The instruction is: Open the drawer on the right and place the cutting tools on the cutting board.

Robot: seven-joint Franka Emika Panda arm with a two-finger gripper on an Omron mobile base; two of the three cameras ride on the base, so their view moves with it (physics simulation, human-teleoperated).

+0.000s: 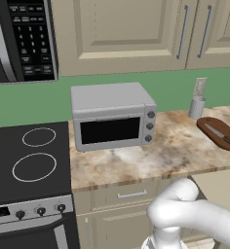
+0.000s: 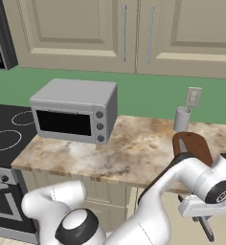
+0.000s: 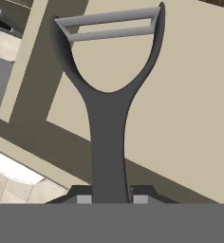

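I have the hand [image 3: 112, 199] clamped on the dark grey Y-shaped peeler with a thin silver blade bar [image 3: 108, 109], its stem pinched between the two fingertips [image 3: 84, 199] and its forked head pointing away from the camera over the pale inside of the wide beige drawer [image 3: 190, 109], which stands pulled out below the marbled stone table [image 1: 151, 155]. In the right base view the hand sits low, in front of the table edge, with the peeler hanging beneath it. The flat reddish-brown wooden cutting board with rounded ends [image 1: 212, 138] lies on the table at the far right, near the small grey cup [image 1: 196, 107], and the slim silver-bladed knife with a dark handle [image 1: 221, 136] already rests on it. My main worry is the lift: the hand has to rise past the table's front lip, and I judge that the long peeler could catch on that edge and twist or slip out of a grip that holds only the narrow stem. A second risk is the drop itself; coming in too low could nudge the knife off the board, and releasing too high could let the light peeler bounce onto the table. The cup standing close behind the board could also be knocked by an overshoot.
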